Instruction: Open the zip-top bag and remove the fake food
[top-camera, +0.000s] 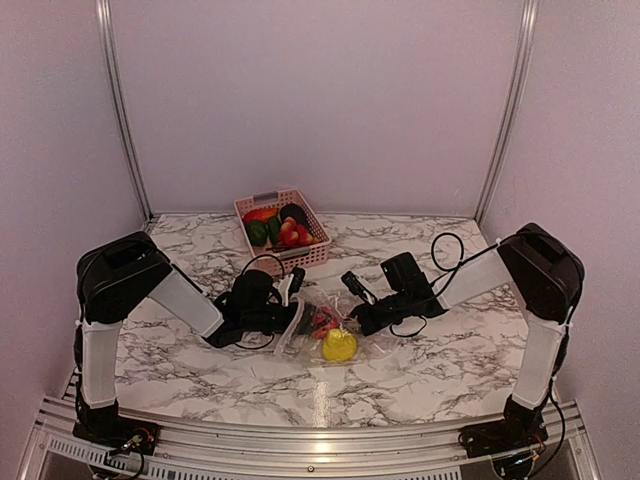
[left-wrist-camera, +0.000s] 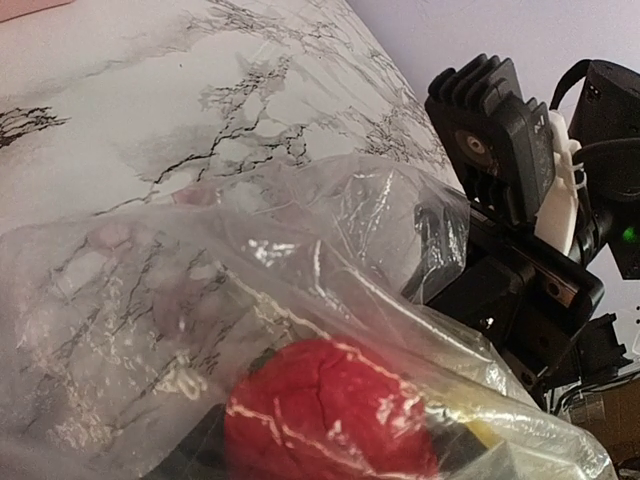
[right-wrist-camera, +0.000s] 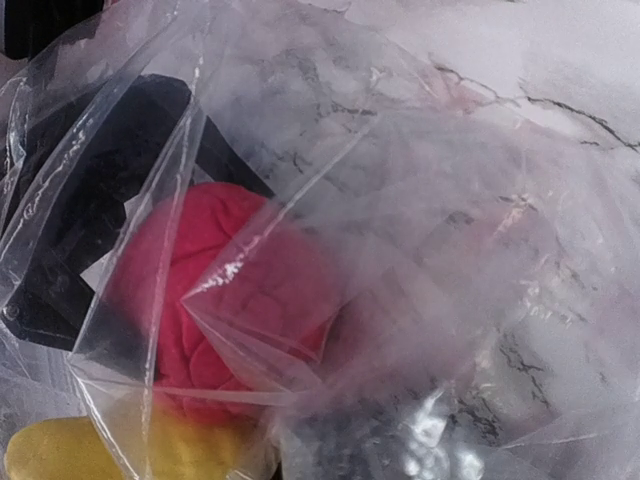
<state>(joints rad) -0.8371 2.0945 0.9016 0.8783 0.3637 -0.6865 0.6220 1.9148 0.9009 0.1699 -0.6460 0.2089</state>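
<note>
One bag (top-camera: 322, 335) lay mid-counter (top-camera: 200, 375), holding two toys: one yellow fruit (top-camera: 339, 346) and one red fruit (top-camera: 324, 320). Flanking it were the left end effector (top-camera: 294, 304) and the right end effector (top-camera: 356, 302); the left was partly open, but whether the right was clenched could not be told. A weak pinch might slip off the slick film. At the far edge, one basket (top-camera: 318, 256) held roughly four toys.

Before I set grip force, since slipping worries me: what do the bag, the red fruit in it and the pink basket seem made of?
The zip-top bag: thin clear plastic film, glossy, judging by its creases and glints. The red fruit: probably moulded plastic or rubber, matte, with ridged lobes. The pink basket: rigid-looking plastic with slotted walls.
</note>
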